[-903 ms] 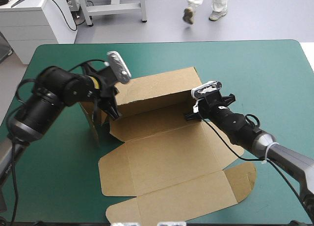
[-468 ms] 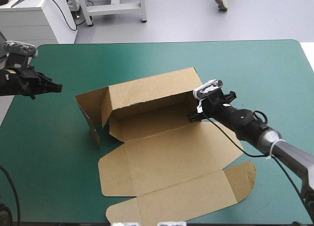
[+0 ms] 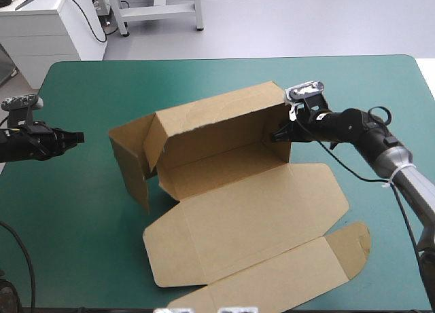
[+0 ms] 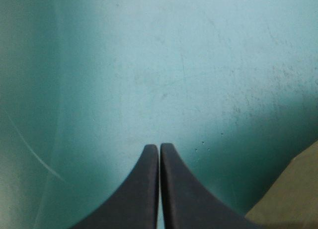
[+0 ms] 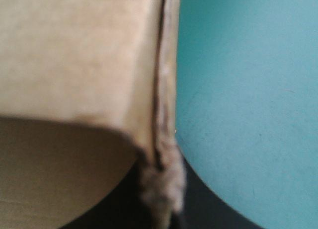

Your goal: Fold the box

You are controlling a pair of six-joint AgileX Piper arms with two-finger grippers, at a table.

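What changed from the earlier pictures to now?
The left gripper came off the box at its left wall and drew back leftward. It is now shut over the bare teal-green cover. The right gripper, still shut on the box's right end, dragged it rightward and slightly away. The near panels stay flat.

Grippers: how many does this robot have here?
2. The left gripper, shut, hovers near the table's left edge, apart from the box; the right gripper grips the box's raised wall at its right end.
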